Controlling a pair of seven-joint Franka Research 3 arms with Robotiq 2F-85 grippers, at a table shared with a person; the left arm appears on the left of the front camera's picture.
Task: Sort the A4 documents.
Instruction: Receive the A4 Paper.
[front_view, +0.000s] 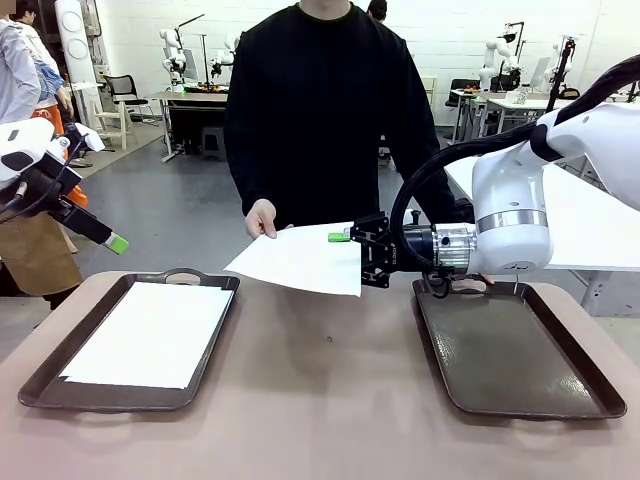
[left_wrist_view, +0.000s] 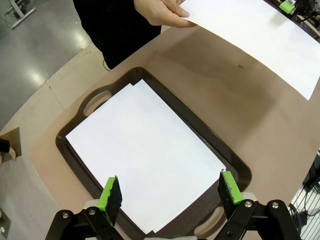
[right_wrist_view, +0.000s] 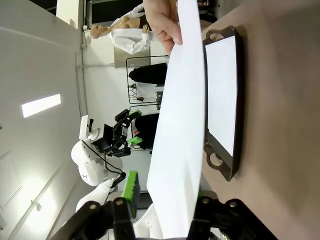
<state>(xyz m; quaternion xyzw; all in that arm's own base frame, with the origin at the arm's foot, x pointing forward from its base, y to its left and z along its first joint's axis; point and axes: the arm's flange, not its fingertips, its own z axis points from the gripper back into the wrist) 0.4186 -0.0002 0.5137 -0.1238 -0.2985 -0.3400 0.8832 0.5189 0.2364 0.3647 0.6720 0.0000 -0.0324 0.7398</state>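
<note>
A person's hand (front_view: 262, 218) holds a plain white A4 sheet (front_view: 300, 258) out over the middle of the table. My right gripper (front_view: 346, 252) is open at the sheet's right edge. In the right wrist view the sheet (right_wrist_view: 177, 125) runs between the fingers of the right gripper (right_wrist_view: 165, 197), one green pad (right_wrist_view: 131, 192) standing clear of it and the other finger behind the paper. My left gripper (front_view: 105, 238) hangs open and empty, high at the left. In the left wrist view the left gripper (left_wrist_view: 170, 192) is above white A4 sheets (left_wrist_view: 145, 150) stacked in the left tray (left_wrist_view: 75, 127).
The left brown tray (front_view: 40, 385) with its sheets (front_view: 150, 333) lies front left, and a bare brown tray (front_view: 515, 355) front right. The person stands at the far edge. Bare tabletop (front_view: 330, 400) lies between the trays.
</note>
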